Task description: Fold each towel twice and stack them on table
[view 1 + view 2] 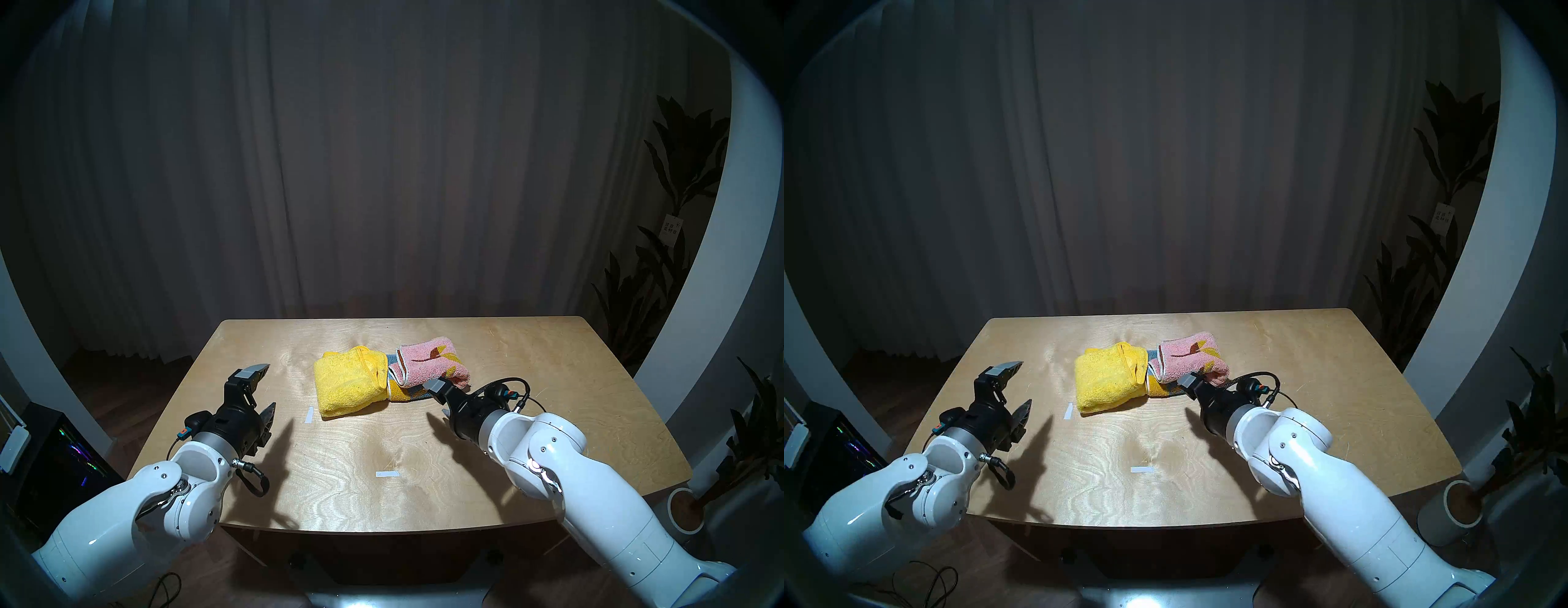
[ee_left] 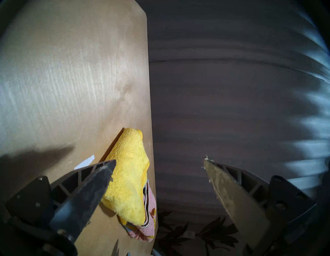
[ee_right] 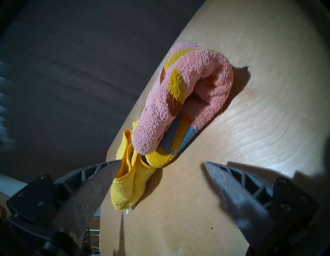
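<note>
Both grippers hover spread and empty over the near table [image 1: 339, 467], right gripper [image 1: 439, 401] just near-right of the pink towel [image 1: 428, 361], which overlaps the yellow towel [image 1: 348, 388] at mid-table, left gripper [image 1: 265, 392] farther off.

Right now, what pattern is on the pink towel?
Orange-yellow and brown flower shapes plus a blue band on the pink towel; right wrist view.

The yellow towel [image 1: 345, 388] lay loosely folded and bunched near the middle of the table [image 1: 551, 382], a plain bright terry bundle with its open edges toward 3 o'clock. Touching it at 3 o'clock, the pink towel [image 1: 428, 365] sat rumpled and rolled, showing orange-yellow flower patches and a blue band along its near edge. The light plywood top showed 2 white tape marks [image 1: 387, 474] toward 6 o'clock of the towels.
</note>
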Controlling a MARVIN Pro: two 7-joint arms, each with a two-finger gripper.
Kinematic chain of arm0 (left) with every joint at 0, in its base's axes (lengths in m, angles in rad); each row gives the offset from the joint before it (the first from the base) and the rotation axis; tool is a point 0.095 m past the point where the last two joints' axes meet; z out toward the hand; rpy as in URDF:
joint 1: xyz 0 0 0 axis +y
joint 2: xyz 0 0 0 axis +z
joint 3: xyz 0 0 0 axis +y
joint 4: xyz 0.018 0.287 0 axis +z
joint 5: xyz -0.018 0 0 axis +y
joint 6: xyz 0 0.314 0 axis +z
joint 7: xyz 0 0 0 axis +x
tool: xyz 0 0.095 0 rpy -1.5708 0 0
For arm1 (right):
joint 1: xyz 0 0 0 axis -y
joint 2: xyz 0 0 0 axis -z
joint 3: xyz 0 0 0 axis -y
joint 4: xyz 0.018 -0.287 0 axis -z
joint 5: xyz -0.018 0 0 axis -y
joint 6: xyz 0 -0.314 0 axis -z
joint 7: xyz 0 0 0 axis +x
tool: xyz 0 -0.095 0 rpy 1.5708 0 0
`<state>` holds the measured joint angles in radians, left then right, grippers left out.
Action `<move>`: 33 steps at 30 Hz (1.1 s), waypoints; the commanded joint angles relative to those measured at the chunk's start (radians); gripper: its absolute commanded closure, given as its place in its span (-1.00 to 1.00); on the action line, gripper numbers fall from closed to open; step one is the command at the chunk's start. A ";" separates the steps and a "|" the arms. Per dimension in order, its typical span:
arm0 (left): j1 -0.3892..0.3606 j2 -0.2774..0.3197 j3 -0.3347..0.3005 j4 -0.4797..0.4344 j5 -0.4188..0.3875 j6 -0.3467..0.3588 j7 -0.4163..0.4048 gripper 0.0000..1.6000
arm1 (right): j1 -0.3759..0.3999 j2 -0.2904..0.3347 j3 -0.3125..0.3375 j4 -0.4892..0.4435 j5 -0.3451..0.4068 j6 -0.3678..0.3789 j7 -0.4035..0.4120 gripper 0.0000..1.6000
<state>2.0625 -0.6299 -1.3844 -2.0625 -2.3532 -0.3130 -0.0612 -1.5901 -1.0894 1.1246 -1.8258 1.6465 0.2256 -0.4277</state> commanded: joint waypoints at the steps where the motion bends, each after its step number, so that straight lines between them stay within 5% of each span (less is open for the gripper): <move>1: 0.078 0.059 -0.037 0.007 0.024 0.063 -0.078 -1.00 | 0.089 -0.096 -0.028 0.015 0.037 0.010 0.001 -1.00; 14: 0.033 0.044 -0.003 0.162 0.100 0.314 -0.295 -1.00 | 0.164 -0.174 -0.072 0.105 0.080 0.024 -0.015 -1.00; 23: -0.092 0.065 0.096 0.256 0.142 0.465 -0.295 -1.00 | 0.227 -0.219 -0.095 0.190 0.092 0.028 -0.037 -1.00; 33: -0.190 0.032 0.100 0.361 0.156 0.602 -0.233 -1.00 | 0.271 -0.266 -0.093 0.243 0.130 0.020 -0.095 -1.00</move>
<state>1.9710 -0.5775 -1.2597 -1.7402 -2.2028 0.2218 -0.3014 -1.3731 -1.3028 1.0235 -1.5804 1.7565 0.2541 -0.5046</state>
